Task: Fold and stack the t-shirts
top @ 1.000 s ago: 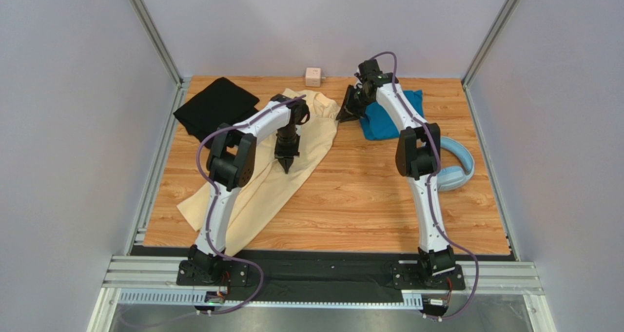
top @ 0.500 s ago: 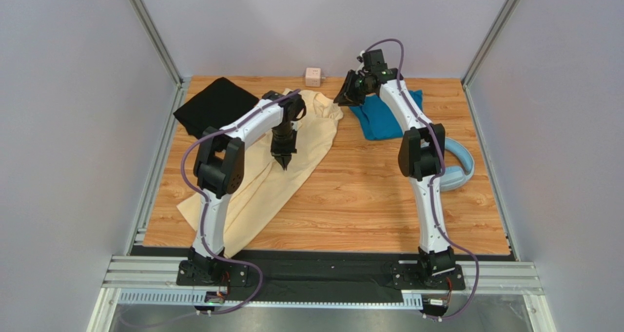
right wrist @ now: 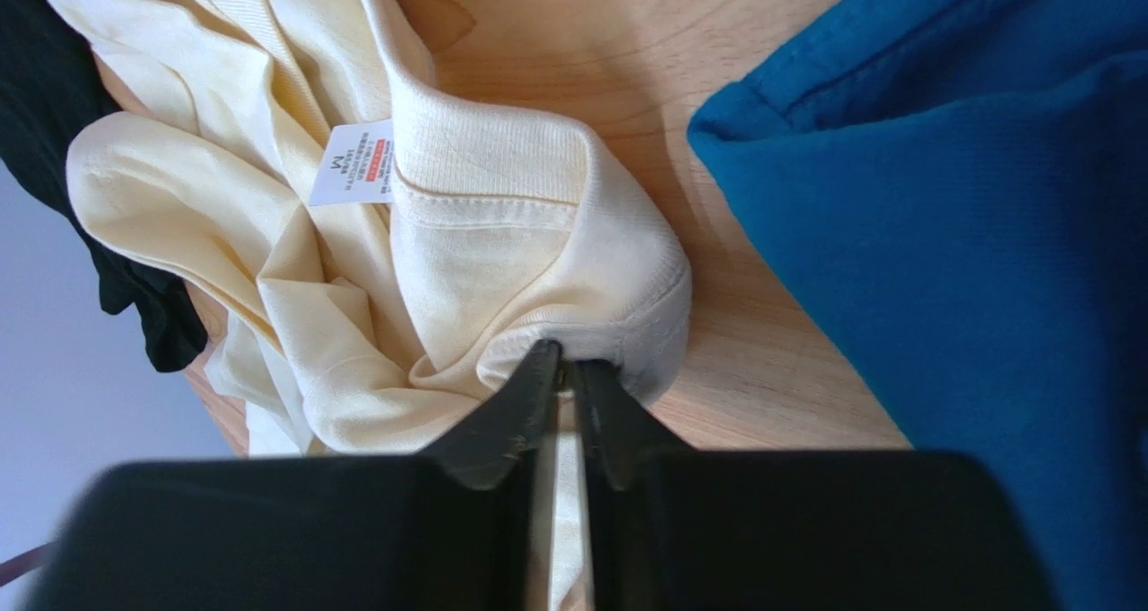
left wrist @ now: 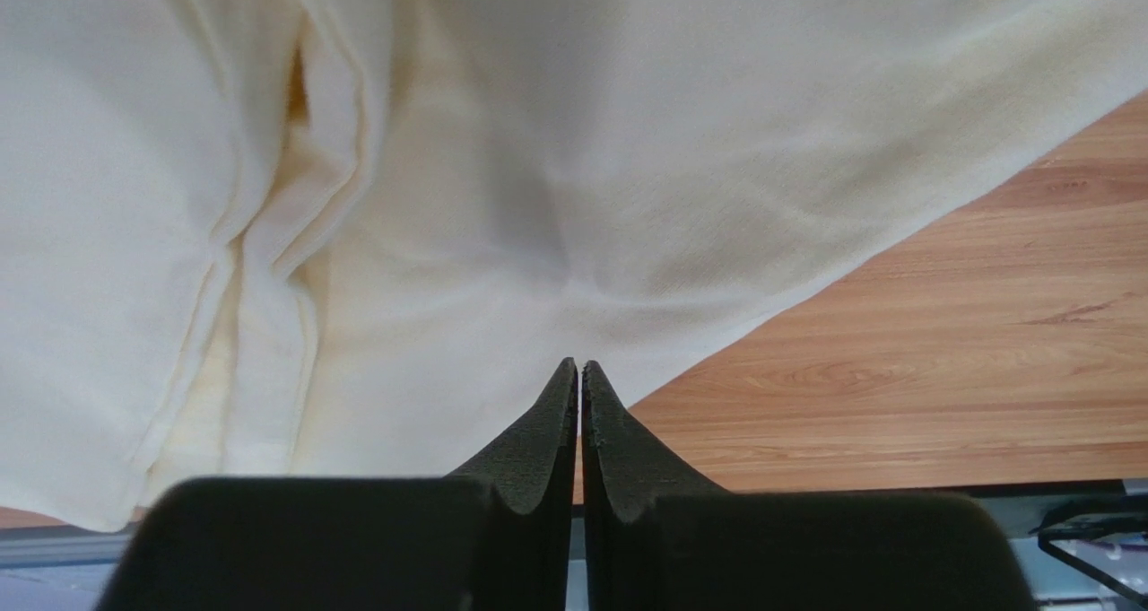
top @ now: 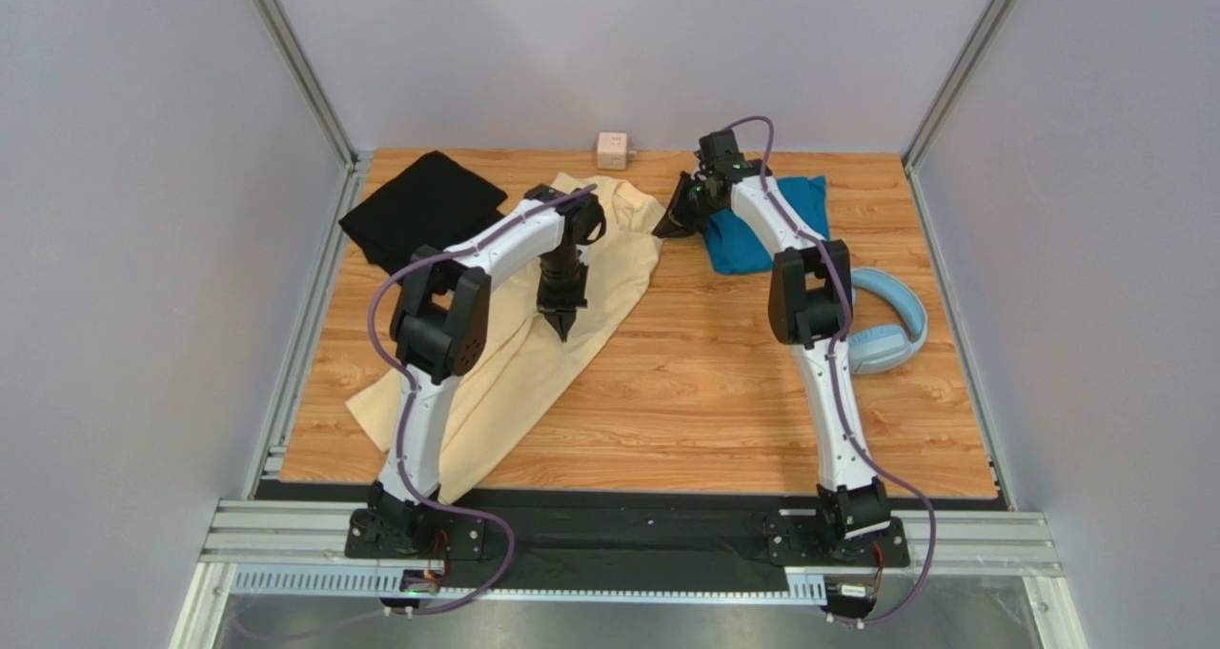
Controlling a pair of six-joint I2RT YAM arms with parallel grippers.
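On the wooden table (top: 716, 378), right pincer (right wrist: 563, 355) clamped on cream shirt (right wrist: 472, 234), nearer than before; left pincer (left wrist: 580, 366) together above it.

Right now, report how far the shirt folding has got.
Done: nothing stacked; the black shirt, teal shirt and cream shirt lie side by side. In hand: the right claw pinches the cream shirt's collar edge; the left claw is shut over its middle. Remaining: fold the cream shirt, then stack all three.

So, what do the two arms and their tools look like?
The left arm and right arm have white links, black joints and a purple cable looped alongside. The left tool and right tool each have two black wedge-shaped fingers tapering to thin tips.
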